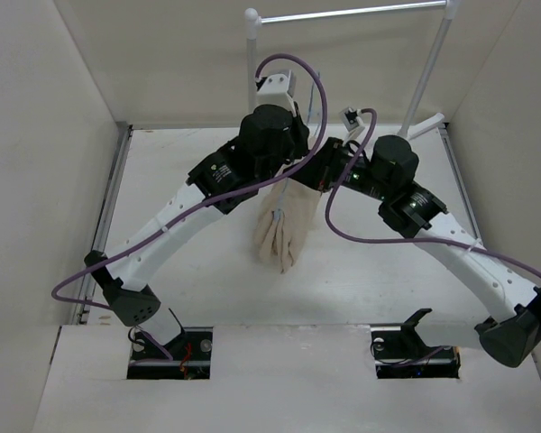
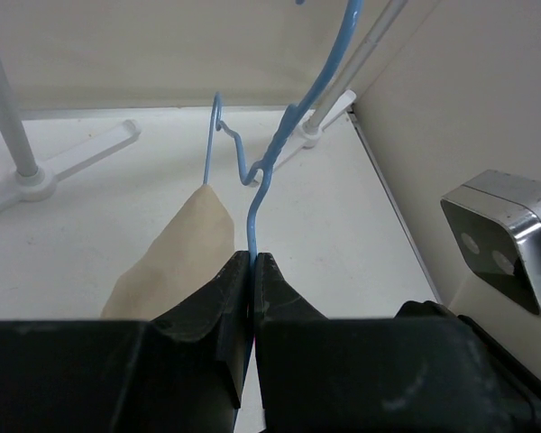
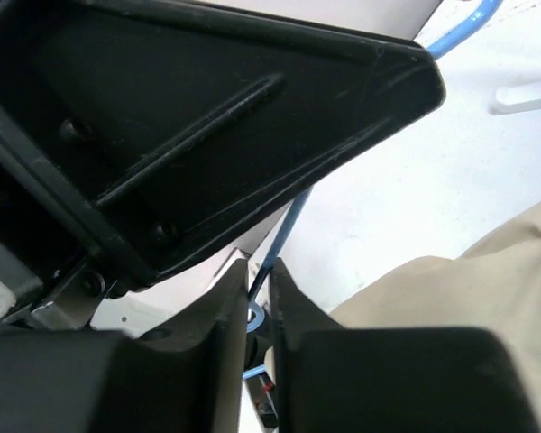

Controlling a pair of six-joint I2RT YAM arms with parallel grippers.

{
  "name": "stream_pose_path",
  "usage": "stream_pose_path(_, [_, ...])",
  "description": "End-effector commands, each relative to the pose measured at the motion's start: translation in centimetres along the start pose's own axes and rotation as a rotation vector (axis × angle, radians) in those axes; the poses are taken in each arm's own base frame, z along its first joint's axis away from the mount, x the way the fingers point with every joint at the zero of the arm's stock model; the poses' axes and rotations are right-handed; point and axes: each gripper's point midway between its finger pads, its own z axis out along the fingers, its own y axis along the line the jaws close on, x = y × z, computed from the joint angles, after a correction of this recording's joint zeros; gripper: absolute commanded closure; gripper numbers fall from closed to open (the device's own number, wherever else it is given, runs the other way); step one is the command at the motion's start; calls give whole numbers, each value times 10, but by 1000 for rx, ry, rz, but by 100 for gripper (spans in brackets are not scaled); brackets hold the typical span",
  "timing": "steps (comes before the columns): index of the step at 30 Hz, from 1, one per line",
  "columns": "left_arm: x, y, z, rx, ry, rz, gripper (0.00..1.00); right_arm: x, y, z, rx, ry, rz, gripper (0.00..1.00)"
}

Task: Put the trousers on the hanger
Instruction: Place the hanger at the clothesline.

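You have the hanger (image 2: 252,225) up off the desk (image 1: 180,271), about mid-desk and a little toward the far edge, with the trousers (image 1: 284,225) hanging from it in a folded beige bundle under the two wrists. Whether their lower end touches the desk you cannot tell from above. The left pincer (image 2: 252,271) is pressed together on the thin blue wire just below the hook's neck, and cloth shows just beside it on the left wrist view. The right pincer (image 3: 255,284) has its fingers drawn in around another run of the same wire, with only a sliver of gap showing, so treat it as pinching the hanger. The wire looks light and springy, and will probably twist in a narrow pinch, so hold it close to the neck or a corner rather than mid-span. The trousers are soft and limp (heavier than the hanger, by the look of them) and likely to slide along the smooth wire if it tilts. Keep the bar level, and if you must re-grip the cloth, take it at the thick fold or the waistband. The rack (image 1: 352,13) stands along the far edge.
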Motion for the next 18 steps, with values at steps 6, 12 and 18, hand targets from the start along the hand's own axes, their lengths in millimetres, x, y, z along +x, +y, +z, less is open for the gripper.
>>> stream_pose_path(6, [-53, -10, -20, 70, -151, -95, 91, -34, 35, 1, -109, -118, -23, 96])
stream_pose_path(12, [-78, -8, -27, 108, -215, -105, 65, -67, 26, 2, -87, -173, -30, 99])
stream_pose_path(18, [-100, 4, -32, 113, -254, -110, 20, -107, 17, 6, -66, -229, -50, 100])
